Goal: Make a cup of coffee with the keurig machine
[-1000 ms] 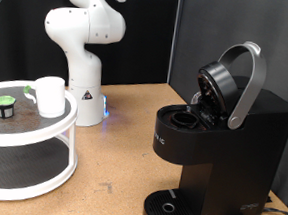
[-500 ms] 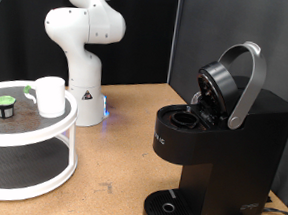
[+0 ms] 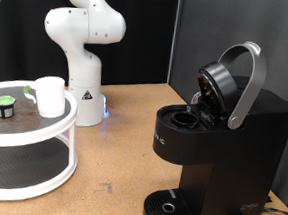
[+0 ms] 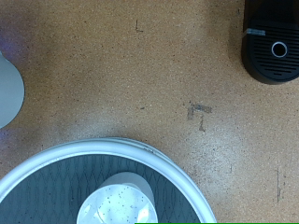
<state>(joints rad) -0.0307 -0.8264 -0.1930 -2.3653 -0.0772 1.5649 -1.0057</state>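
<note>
From the exterior view, the boxy matte black keurig machine (image 3: 221, 144) stands on the brown particle-board tabletop (image 3: 122, 136) at the view's right, its silver-grey curved lid handle (image 3: 248, 84) swung up and the rounded head tilted open — the brew chamber beneath it gapes. Its round drip base (image 3: 168, 206) sits bare at the view's bottom. Over at the view's left is a round white two-tier stand (image 3: 41, 145) with a dark mesh top; on that top tier the small glossy white cylindrical cup (image 3: 50, 95) stands upright, and just beside it, toward the view's left, a tiny dark pod with a green top (image 3: 4, 106). The white jointed robot arm (image 3: 81, 37) rises behind the stand, its upper part running out of the picture at the top, so only part of the claw is seen here.

In the wrist view the camera looks straight down — the stand's white rim (image 4: 93, 149) curves across the frame, with the cup (image 4: 117, 201) inside it on the mesh. The machine's black drip base (image 4: 271, 47) shows at a corner, well apart from the stand. The claw's fingers do not appear in this view, so I cannot tell whether it is open or closed.
</note>
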